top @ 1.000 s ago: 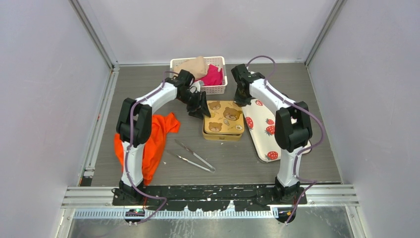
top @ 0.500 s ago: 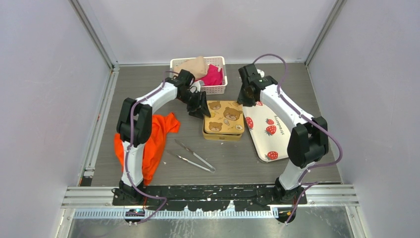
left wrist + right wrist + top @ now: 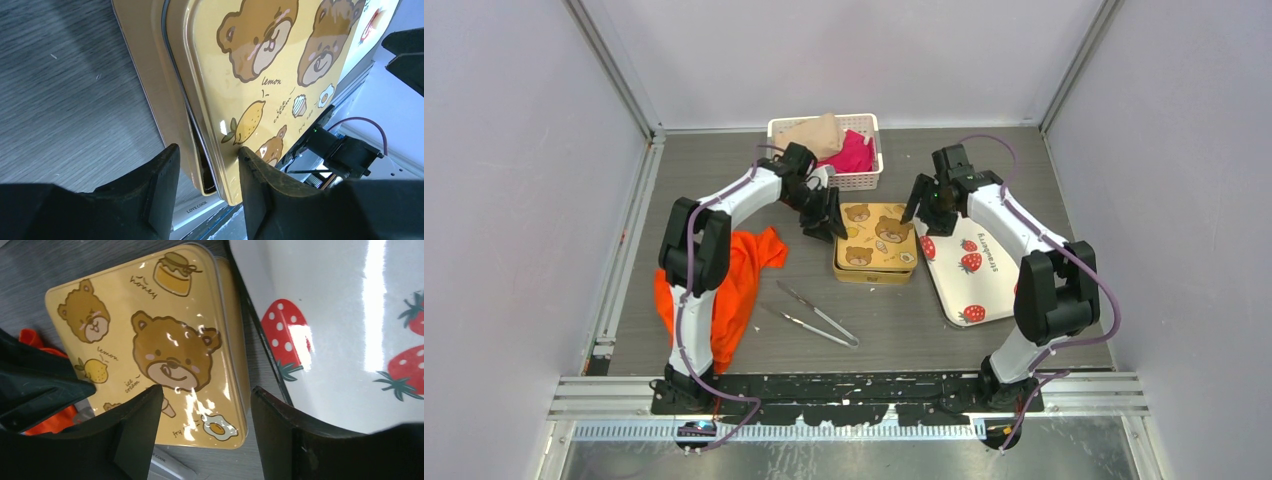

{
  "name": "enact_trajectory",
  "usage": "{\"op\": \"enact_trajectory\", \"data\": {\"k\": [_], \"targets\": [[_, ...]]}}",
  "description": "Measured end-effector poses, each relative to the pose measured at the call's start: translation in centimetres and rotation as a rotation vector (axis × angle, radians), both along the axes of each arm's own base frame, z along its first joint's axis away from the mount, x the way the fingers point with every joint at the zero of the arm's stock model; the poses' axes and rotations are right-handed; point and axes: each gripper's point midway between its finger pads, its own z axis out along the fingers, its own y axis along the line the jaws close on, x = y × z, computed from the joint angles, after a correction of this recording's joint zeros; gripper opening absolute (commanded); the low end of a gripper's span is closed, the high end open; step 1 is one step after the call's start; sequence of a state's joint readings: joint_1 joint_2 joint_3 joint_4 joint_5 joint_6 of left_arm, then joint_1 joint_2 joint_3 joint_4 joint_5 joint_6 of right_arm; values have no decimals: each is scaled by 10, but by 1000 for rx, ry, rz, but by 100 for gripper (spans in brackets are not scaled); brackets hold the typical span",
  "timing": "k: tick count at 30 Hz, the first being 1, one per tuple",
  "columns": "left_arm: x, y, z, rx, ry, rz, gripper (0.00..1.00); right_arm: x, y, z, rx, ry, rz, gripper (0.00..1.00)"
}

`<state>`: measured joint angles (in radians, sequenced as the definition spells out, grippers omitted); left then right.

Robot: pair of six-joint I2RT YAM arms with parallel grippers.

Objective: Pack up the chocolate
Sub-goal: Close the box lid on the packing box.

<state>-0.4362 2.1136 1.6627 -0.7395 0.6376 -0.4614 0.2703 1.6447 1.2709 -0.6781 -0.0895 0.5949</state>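
Observation:
No chocolate shows in any view. The gold tin [image 3: 874, 262] is covered by its yellow bear-print lid [image 3: 874, 235], which sits slightly askew with a dark slit at its left edge [image 3: 200, 150]. My left gripper [image 3: 827, 215] straddles that left edge. One of its fingers [image 3: 260, 170] touches the lid top. The other finger [image 3: 160, 175] hangs beside the tin wall with a gap, so it stands open [image 3: 206, 150]. My right gripper [image 3: 922, 215] hovers open [image 3: 206, 390] over the lid's [image 3: 150, 340] right edge, holding nothing.
A white strawberry-print tray [image 3: 984, 280] lies right of the tin. A white basket [image 3: 864, 181] with cloths stands behind it. Metal tongs [image 3: 809, 315] lie in front, and an orange cloth [image 3: 739, 275] drapes by the left arm.
My right gripper went from shut to open and shifted right and nearer, off the tin's far-right corner. The right elbow swung outward. The left arm has stayed put.

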Motion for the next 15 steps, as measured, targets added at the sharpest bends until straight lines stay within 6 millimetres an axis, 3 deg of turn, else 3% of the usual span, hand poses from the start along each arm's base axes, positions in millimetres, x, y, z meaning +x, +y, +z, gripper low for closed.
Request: {"op": "enact_trajectory", "data": {"k": [5,15], "targets": [[-3,2,2,1,-1,1,52,3,11,1,71,-2,33,72],[-8,11,9,-1,-12,25,56,1,19,-16,123,44,55,72]]}}
